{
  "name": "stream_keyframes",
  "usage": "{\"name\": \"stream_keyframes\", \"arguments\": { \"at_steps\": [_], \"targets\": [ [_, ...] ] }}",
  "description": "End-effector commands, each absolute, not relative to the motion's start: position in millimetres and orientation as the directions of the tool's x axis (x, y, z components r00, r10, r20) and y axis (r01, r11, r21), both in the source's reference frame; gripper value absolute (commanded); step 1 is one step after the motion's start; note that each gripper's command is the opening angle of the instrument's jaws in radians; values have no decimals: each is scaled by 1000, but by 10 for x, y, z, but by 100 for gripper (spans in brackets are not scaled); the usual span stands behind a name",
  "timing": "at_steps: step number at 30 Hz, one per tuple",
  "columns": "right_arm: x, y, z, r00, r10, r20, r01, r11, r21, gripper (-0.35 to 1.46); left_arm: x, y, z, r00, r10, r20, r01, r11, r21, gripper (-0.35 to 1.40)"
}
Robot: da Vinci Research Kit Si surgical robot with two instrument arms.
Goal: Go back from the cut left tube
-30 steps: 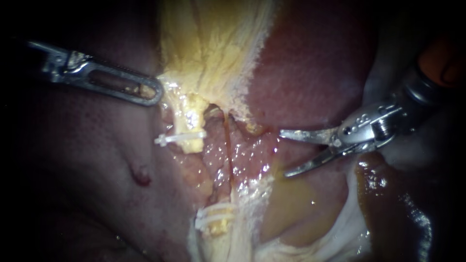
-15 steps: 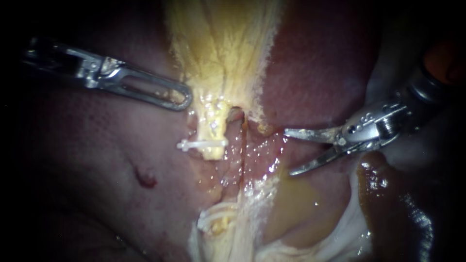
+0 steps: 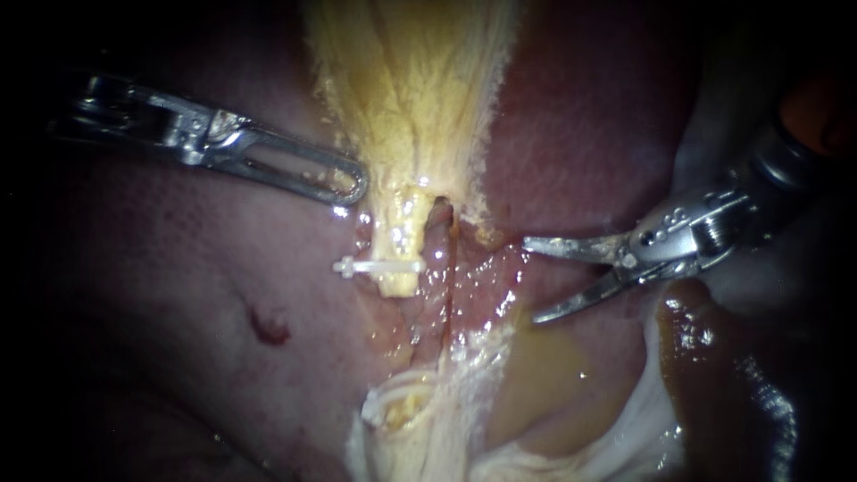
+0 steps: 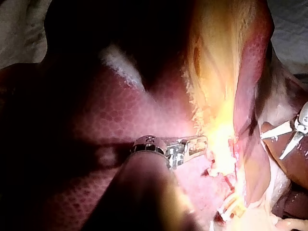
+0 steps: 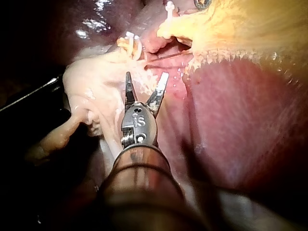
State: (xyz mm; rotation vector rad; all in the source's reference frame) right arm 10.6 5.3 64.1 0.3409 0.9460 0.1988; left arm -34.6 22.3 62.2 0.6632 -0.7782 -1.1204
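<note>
**Endoscope view.** The cut left tube [image 3: 399,245] is a short yellow stump near centre. It hangs from the yellow tissue [image 3: 411,89] at its 12 o'clock. A white clip [image 3: 379,266] crosses the stump just above its cut end. At 6 o'clock, well apart across a raw wet gap, lies the lower stump [image 3: 403,409], which carries white clips. A thin reddish strand [image 3: 449,268] runs just beside the upper stump at its 3 o'clock.

**Left instrument** [image 3: 353,183]. The shaft enters from 9 o'clock, and the hand sits near the clipped stump at its 10 o'clock. The hand is clenched, with both jaws lying flat together. The edge of the yellow tissue appears caught at the very tip, though glare masks the contact there. In the left wrist view the left instrument [image 4: 202,143] meets the yellow tissue [image 4: 216,96] directly ahead of its tip.

**Right instrument** [image 3: 533,279]. The shaft enters from 3 o'clock. The hand is released: two slim curved jaws stand spread with a clear gap and grip nothing. It lies at 3 o'clock of the upper stump, well apart from it, over the liver [image 3: 580,116]. In the right wrist view the right instrument [image 5: 147,76] is spread the same way, and the lower stump [image 5: 129,42] lies ahead of it, not touching. The other clip [image 5: 169,7] lies further ahead.
</note>
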Motion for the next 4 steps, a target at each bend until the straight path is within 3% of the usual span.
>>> {"name": "stream_keyframes", "arguments": {
  "at_steps": [1, 4],
  "targets": [
    [106, 53, 640, 572, 313, -758, -18, 929, 370, 145, -346, 223, 622, 235, -950, 207, 525, 303, 795, -35],
    [106, 53, 640, 572, 313, -758, -18, 929, 370, 145, -347, 223, 622, 234, -950, 207, 525, 303, 795, -35]
  ]
}}
